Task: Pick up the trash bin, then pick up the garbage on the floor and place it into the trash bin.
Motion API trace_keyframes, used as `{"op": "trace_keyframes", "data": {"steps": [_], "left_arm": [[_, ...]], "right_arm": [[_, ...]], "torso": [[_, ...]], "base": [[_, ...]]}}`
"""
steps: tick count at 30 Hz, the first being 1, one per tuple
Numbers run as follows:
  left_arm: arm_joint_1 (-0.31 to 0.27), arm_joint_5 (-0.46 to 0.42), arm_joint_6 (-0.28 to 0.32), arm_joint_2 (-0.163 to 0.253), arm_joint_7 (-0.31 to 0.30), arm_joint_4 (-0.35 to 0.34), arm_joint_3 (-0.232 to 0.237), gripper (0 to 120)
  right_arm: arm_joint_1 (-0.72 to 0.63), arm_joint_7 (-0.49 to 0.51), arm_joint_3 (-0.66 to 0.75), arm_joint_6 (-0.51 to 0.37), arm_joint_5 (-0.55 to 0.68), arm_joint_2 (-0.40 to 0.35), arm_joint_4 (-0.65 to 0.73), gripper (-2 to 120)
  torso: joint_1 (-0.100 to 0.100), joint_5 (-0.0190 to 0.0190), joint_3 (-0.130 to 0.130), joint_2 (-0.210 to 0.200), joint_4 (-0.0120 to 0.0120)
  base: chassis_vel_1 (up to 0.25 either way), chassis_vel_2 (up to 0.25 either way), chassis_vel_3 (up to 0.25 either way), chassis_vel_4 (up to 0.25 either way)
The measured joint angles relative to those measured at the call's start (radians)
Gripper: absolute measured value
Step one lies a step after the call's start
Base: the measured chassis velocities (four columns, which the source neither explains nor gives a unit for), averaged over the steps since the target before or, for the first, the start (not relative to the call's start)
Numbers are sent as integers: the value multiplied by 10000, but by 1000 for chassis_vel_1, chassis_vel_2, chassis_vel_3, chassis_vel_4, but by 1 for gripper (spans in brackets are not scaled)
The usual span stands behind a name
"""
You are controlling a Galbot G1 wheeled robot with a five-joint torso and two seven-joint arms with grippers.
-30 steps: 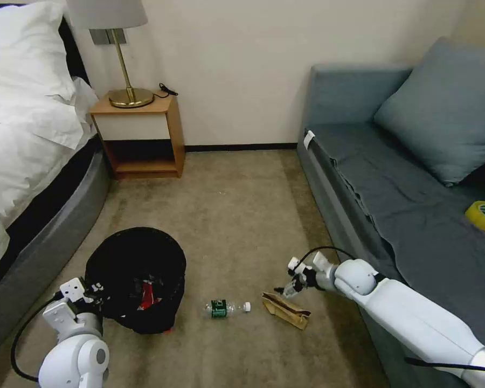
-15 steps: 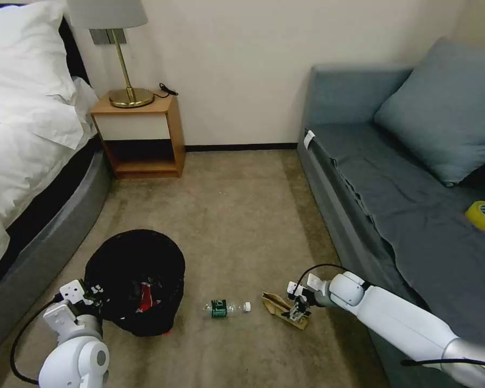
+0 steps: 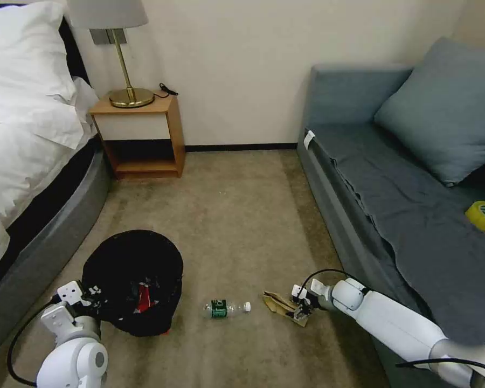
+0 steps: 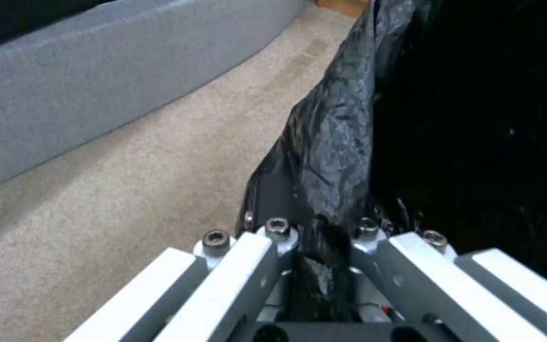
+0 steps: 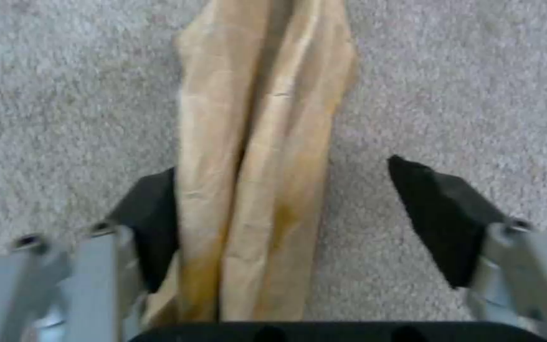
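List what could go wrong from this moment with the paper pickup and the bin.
1. The right gripper is open astride the brown paper, which lies against one finger and far from the other; closing may shove it aside or pinch only a fold.
2. The left gripper is shut on the trash bin by its liner edge; thin plastic might slip or tear.
3. The bottle lies between bin and paper, where a low carry might knock it.

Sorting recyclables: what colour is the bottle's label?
Green, on the clear bottle lying on the carpet; head view shows it best.
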Motion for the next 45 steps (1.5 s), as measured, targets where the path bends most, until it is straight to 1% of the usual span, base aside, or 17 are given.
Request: {"op": "trace_keyframes", "data": {"steps": [5,6,10,11,14,15,19,23,26,27,29,30,33,34,35,39,45], "left_arm": [[-21,24,-2,-3,-3,38,38,2],[-21,24,-2,-3,-3,38,38,2],[-19,40,-2,-4,-5,41,50,2],[-19,40,-2,-4,-5,41,50,2],[-18,48,-2,-5,-5,41,60,2],[-18,48,-2,-5,-5,41,60,2],[-15,57,-2,-6,-6,41,69,2],[-17,59,-2,-6,-6,41,71,2],[-18,61,5,-2,-7,41,110,2],[-18,61,5,-2,-7,41,110,2],[-33,70,17,-1,-7,48,157,2],[-33,70,17,-1,-7,48,157,2],[-44,139,28,-18,-9,60,247,2],[-44,139,28,-18,-9,60,247,2],[-50,169,31,-30,-8,62,295,2],[-63,268,46,-84,-7,63,411,2],[-43,319,66,-99,-9,36,462,2]], "right_arm": [[-70,74,8,150,41,-14,42,51],[-70,74,8,150,41,-14,42,51],[-90,145,-2,221,131,-82,150,33],[-90,145,-2,221,131,-82,150,33],[-100,255,-6,311,279,-127,246,20],[-100,255,-6,311,279,-127,246,20],[-110,434,-38,348,568,-279,542,2],[-115,591,-48,369,814,-389,776,0],[-112,1104,86,371,1781,-692,1819,0],[-112,1104,86,371,1781,-692,1819,0],[-16,1483,345,163,2659,-910,3244,0],[-16,1483,345,163,2659,-910,3244,0],[369,2302,499,-412,3960,-1098,5480,0],[369,2302,499,-412,3960,-1098,5480,0],[529,2543,435,-576,4305,-1090,6087,0],[1255,3721,-348,-1128,5543,-583,7748,0],[1823,4456,-1074,-1366,6114,9,8068,0]], "torso": [[0,0,0,1,0],[0,0,0,1,0],[0,1,0,1,1],[0,1,0,1,1],[0,1,0,1,1],[0,1,0,1,1],[0,1,0,1,0],[0,1,0,1,1],[0,1,1,1,-2],[0,1,1,1,-2],[0,2,0,1,0],[0,2,0,1,0],[0,-1,0,1,1],[0,-1,0,1,1],[0,-2,0,1,2],[0,-2,0,1,2],[0,-2,0,0,2]], "base": [[0,0,0,0],[0,0,0,0],[0,0,0,0],[0,0,0,0],[0,0,0,0],[0,0,0,0],[0,0,0,0],[0,0,0,0],[0,0,0,0],[0,0,0,0],[0,0,0,0],[0,0,0,0],[0,0,0,0],[0,0,0,0],[0,0,0,0],[0,0,0,0],[0,0,0,0]]}}
